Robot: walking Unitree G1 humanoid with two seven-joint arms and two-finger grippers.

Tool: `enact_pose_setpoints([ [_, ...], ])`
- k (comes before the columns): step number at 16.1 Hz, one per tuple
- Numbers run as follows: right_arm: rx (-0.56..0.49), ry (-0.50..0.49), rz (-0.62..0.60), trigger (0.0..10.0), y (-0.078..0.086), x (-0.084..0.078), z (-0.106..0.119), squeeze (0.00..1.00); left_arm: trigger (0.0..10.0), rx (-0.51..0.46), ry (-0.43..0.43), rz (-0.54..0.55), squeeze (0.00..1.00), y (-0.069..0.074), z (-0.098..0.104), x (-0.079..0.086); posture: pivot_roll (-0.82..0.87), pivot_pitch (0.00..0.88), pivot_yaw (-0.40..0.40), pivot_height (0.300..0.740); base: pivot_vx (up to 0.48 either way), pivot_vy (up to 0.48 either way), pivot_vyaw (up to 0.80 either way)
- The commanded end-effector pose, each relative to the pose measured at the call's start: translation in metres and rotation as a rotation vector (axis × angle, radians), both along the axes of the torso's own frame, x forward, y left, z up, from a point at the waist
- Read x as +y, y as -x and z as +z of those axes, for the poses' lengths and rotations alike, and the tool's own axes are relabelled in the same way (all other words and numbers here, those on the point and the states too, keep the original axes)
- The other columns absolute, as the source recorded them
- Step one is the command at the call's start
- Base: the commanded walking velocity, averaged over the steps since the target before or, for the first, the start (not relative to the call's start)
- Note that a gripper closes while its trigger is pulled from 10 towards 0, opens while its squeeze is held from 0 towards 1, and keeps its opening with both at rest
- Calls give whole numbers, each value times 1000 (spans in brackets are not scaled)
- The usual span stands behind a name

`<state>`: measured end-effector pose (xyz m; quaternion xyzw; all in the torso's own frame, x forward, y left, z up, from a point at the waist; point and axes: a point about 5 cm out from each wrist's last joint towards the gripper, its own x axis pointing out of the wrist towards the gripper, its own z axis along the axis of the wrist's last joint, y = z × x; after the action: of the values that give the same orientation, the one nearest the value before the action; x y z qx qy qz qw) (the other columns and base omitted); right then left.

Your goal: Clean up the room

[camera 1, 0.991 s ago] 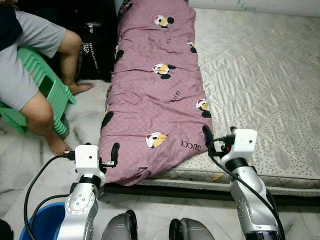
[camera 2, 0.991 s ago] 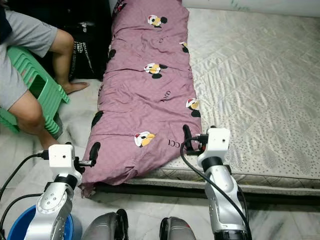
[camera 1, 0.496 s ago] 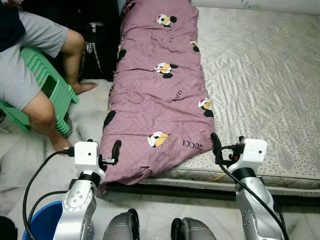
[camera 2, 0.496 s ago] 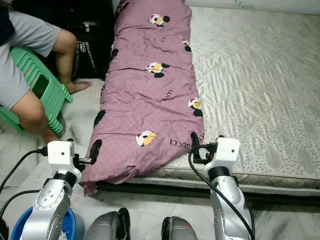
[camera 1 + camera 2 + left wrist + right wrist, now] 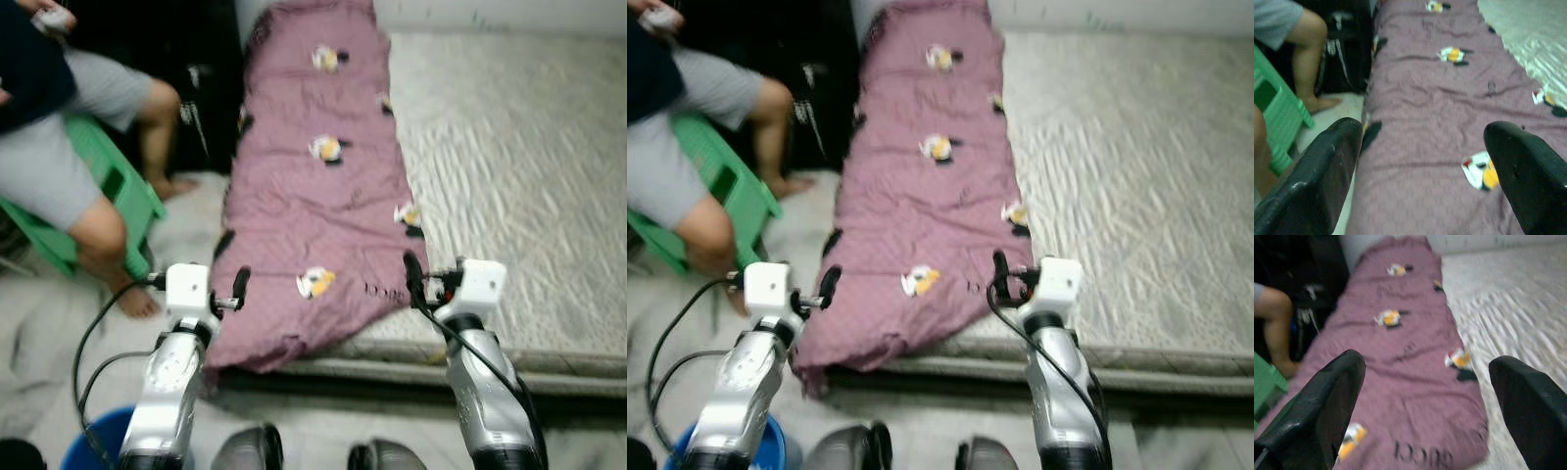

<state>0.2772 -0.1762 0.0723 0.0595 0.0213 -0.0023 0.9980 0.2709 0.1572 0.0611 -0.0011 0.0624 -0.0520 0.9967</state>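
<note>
The quilt looked soft, limp, light — best pinched at its near corners. Left gripper and right gripper hovered wide open, empty.

Soft, even indoor light; all views blurred by motion.

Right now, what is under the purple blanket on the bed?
The purple blanket lies on a pale quilted mattress, and its near end hangs over the mattress edge toward the floor. Whether anything else is hidden beneath the blanket cannot be seen, because the cloth covers it.
</note>
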Motion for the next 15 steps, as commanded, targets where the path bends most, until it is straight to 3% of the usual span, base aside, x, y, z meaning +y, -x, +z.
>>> enact_pose_setpoints([
  [1, 10, -3, -22, 10000, -2, -3, -5, 0, 10000, 2, -14, -1, 0, -3, -3, 2, -54, 0, 55, 732, 0, 0, 0],
  [3, -5, 3, -19, 10000, -11, -5, -2, 0, 10000, -33, -11, 5, 0, -16, 3, 1, -57, 0, 53, 732, 0, 0, 0],
  [5, -16, 4, -27, 10000, -9, -10, -2, 0, 10000, -61, -13, 17, 0, -17, 7, 2, -52, 0, 45, 732, 0, 0, 0],
  [9, -24, -6, -35, 10000, 6, -12, -7, 0, 10000, -68, -1, 21, 0, -2, 1, 5, -39, 0, 40, 732, 0, 0, 0],
  [15, -18, -16, -15, 10000, 14, -4, -11, 0, 10000, -65, 1, 2, 0, 1, 0, 1, -55, 21, 45, 672, 0, 0, 0],
])
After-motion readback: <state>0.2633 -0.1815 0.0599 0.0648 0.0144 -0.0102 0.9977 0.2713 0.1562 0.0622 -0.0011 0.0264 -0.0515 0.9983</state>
